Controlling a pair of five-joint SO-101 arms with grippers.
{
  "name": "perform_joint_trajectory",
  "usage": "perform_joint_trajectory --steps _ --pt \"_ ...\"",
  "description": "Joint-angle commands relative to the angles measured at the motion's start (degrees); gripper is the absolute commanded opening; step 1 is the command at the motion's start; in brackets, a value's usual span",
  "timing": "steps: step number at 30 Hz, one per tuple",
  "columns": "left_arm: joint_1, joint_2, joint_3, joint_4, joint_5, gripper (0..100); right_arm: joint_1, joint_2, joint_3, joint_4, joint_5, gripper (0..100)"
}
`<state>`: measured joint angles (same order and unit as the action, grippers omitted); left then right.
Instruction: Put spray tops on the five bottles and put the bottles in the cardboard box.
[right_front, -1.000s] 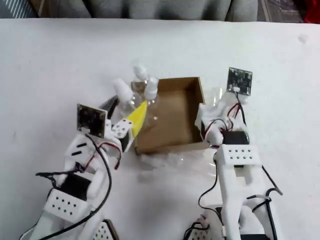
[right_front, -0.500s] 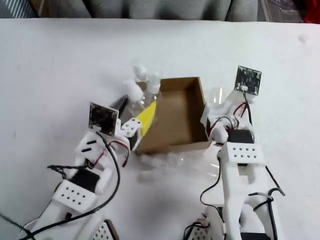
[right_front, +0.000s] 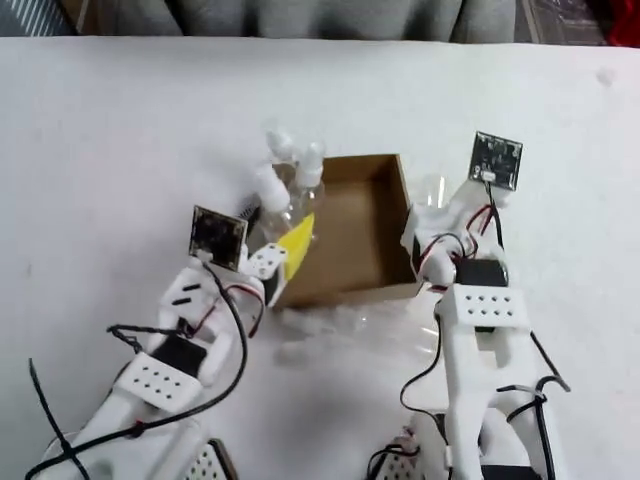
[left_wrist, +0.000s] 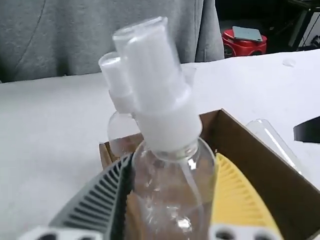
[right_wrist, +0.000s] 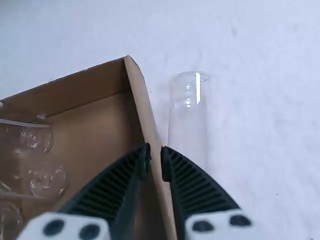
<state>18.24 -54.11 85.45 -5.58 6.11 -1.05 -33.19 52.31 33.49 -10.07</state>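
Bottle (left_wrist: 167, 187) sits clenched in the left gripper (right_front: 273, 227), long axis near upright (slightly tilted), at the left wall of the cardboard box (right_front: 345, 291). Right gripper (right_wrist: 153, 159) pinches the box's opposite wall.

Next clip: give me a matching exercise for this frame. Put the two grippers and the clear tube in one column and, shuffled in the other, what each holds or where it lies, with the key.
Column 1
1. left gripper
2. right gripper
3. clear tube

Column 2
A. lies on the table beside the cardboard box, outside it
B. shut on a spray-topped bottle
C. shut on the cardboard box's side wall

Pairs: 1-B, 2-C, 3-A
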Motion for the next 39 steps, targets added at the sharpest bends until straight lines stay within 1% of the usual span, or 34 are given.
perform_joint_trajectory --steps 1,24,33,35,39 --pt "0.5 -0.7 1.1 -1.6 -1.0 2 0.3 -0.2 -2.9 -1.4 -0.2 1.7" --pt "0.6 -0.3 4.8 -2.0 -1.1 2 -0.7 -0.2 -2.6 -0.9 -0.1 1.7" --pt "2.2 -0.3 6.7 -1.9 -1.1 2 -0.7 -0.2 -2.5 -0.9 -0.1 1.8" --pt "2.2 -0.3 6.9 -1.9 -2.8 4 -0.7 -0.2 -2.5 -0.9 -0.1 1.8" --pt "2.1 -0.3 7.8 -1.8 -3.4 15 -0.7 -0.2 -2.0 -1.3 -0.1 1.8"
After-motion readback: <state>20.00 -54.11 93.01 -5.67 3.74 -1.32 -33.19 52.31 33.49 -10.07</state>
